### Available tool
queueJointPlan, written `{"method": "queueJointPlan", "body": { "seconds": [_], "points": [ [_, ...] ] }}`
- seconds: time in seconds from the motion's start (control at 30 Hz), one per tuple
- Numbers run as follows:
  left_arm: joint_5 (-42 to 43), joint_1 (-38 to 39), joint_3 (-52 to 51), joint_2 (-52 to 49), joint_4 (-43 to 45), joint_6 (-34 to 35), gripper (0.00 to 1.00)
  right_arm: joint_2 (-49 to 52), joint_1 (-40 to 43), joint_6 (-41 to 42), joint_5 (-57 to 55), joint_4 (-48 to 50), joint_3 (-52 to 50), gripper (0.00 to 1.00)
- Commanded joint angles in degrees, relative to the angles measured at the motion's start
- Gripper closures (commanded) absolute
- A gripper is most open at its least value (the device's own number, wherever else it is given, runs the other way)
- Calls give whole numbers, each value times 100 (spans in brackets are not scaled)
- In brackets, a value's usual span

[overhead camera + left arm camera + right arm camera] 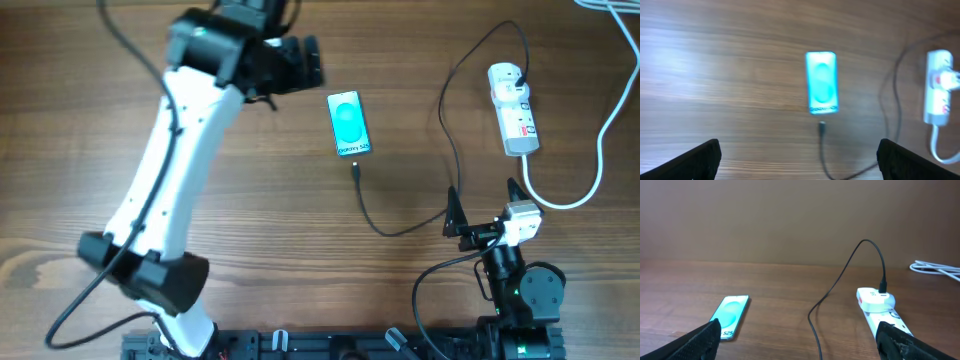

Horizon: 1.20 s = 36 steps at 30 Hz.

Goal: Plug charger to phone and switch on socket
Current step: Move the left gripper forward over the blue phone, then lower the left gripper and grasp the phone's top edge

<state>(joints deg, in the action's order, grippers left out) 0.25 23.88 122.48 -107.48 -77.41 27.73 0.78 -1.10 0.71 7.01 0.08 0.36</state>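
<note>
As it lies flat, phone [349, 124] glows teal

The phone [349, 124] lies flat on the table [60, 120]. The charger [357, 171] tip lies just robot-side of the phone, apart from it. Well right of the phone lies the socket [513, 110], with the charger plugged into its far end. Its thick cord [600, 150] lies farther right.

The counter [300, 250] was made of brown wood, with darker wavy lines running along it. Its top was smooth and a little shiny, and soft light made pale patches on it. Seen from low down on the right side, a plain brown wall [790, 220] stood behind the counter. The wall looked dull and flat, and it met the wood in a straight line.
</note>
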Motion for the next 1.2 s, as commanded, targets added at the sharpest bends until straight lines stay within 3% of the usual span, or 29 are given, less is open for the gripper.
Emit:
{"method": "queueJointPlan", "body": {
  "seconds": [0.0,0.1,0.17,0.33,0.43,0.57,1.17],
  "points": [
    [396,332,199,-199,240,376,0,-35,-33,-68,-74,33,-7,0],
    [-682,710,199,-643,251,1578,0,-35,-33,-70,-74,33,-7,0],
    [-1147,848,199,-1023,321,1650,0,-35,-33,-70,-74,33,-7,0],
    [-1102,837,199,-1709,680,2081,0,-35,-33,-68,-74,33,-7,0],
    [-992,894,190,-1867,789,2070,0,-35,-33,-68,-74,33,-7,0],
    [-560,1005,149,-2179,1226,1119,0,-35,-33,-70,-74,33,-7,0],
    [-568,1014,122,-3202,1679,870,0,-35,-33,-68,-74,33,-7,0]
  ]
}}
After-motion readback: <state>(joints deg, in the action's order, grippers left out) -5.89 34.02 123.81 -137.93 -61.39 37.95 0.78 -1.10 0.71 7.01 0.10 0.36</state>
